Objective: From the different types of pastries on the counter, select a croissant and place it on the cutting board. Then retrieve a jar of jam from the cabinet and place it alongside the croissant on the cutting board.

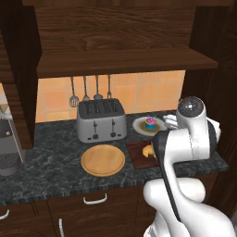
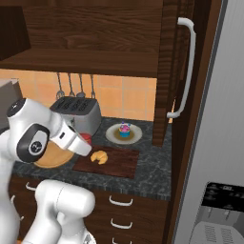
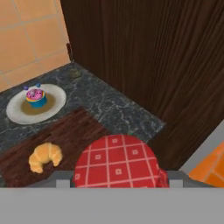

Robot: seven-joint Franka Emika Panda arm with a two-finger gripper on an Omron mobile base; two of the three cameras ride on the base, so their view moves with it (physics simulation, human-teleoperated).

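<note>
Fingers point(image 3: 118, 186) hold the jar of jam point(image 3: 117, 161), we see its red checked lid right at the camera, above the near edge of the cutting board point(image 3: 78, 131). Croissant point(image 3: 44, 156) lies on the board's left part. Farther back, cupcake point(image 3: 36, 97) sits on a white plate point(image 3: 17, 113) by the bench point(image 3: 122, 109) back edge.
</note>
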